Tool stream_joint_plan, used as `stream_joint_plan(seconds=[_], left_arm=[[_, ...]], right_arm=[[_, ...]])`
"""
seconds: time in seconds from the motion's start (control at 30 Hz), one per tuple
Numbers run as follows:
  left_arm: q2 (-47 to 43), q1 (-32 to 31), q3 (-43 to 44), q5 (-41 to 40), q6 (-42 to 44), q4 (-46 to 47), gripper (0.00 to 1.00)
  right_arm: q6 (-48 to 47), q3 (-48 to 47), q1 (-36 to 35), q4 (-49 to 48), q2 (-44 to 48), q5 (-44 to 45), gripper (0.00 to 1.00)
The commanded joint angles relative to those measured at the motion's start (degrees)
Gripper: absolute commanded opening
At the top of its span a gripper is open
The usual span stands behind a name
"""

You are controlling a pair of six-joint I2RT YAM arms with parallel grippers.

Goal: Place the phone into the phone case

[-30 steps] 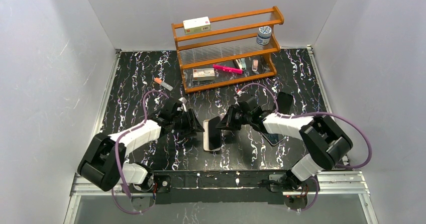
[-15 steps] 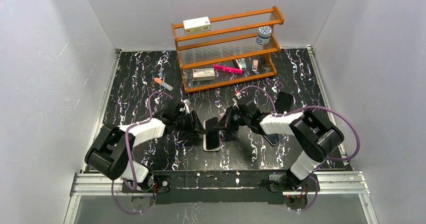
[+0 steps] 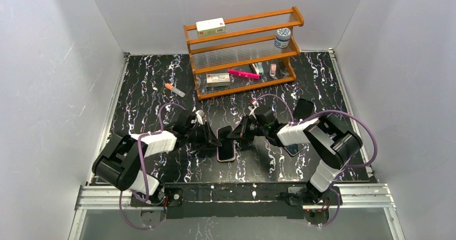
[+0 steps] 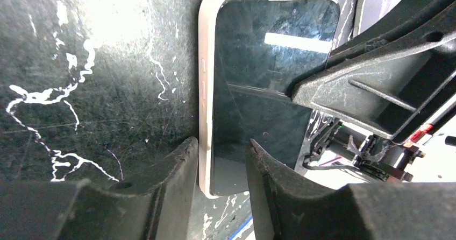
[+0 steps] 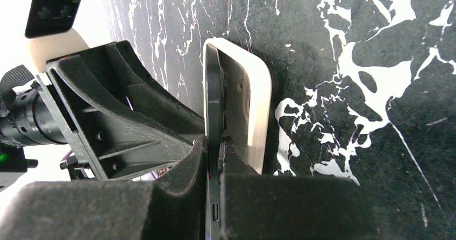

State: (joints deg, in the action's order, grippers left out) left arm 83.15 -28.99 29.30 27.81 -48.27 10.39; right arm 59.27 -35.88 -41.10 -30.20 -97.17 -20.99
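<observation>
Left claw (image 4: 223, 170) nearer, narrower, astride phone (image 4: 258, 89) rim

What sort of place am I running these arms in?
Probably a lab test cell, not a home: plain grey walls box in a black marbled table, a wooden rack holds small props, and an aluminium rail runs along the near edge.

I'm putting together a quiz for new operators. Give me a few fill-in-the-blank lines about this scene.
1. The right gripper is ___ on the phone.
2. The white box sits on the wooden rack's ___ shelf.
3. The pink marker lies on its ___ shelf.
4. The small jar stands on the ___ shelf.
Missing words: shut, top, bottom, middle.
</observation>
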Motion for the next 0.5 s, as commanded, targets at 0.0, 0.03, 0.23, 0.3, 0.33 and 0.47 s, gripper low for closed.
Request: stream_joint_plan(seconds=[0.0,0.03,0.23,0.3,0.33,0.47], left_arm=[[-0.35,-0.72,-3.15,2.25,-2.93,4.13,0.35],[-0.43,-0.98,-3.61,2.53,-3.69,5.07,0.34],[-1.47,-1.86,-3.99,2.04,-4.56,5.54,0.33],[-1.8,-1.86,-3.77,1.54,-4.18,4.77,0.32],[-1.91,-1.9,-3.73,1.27,-4.13,4.42,0.32],[-3.11,-1.95,-4.02,0.66,-4.11,3.49,0.31]], right_arm=[[2.26,1.9,-0.51,-3.92,-1.91,3.35,0.01],[2.86,2.45,-0.6,-4.51,-1.82,3.78,0.01],[2.1,1.57,-0.82,-1.42,-0.99,4.41,0.06],[0.61,-0.25,-0.83,3.0,0.49,5.26,0.15],[-0.35,-1.11,-0.82,5.74,1.36,5.79,0.2],[-3.68,-3.94,-0.76,15.59,4.68,8.59,0.33]])
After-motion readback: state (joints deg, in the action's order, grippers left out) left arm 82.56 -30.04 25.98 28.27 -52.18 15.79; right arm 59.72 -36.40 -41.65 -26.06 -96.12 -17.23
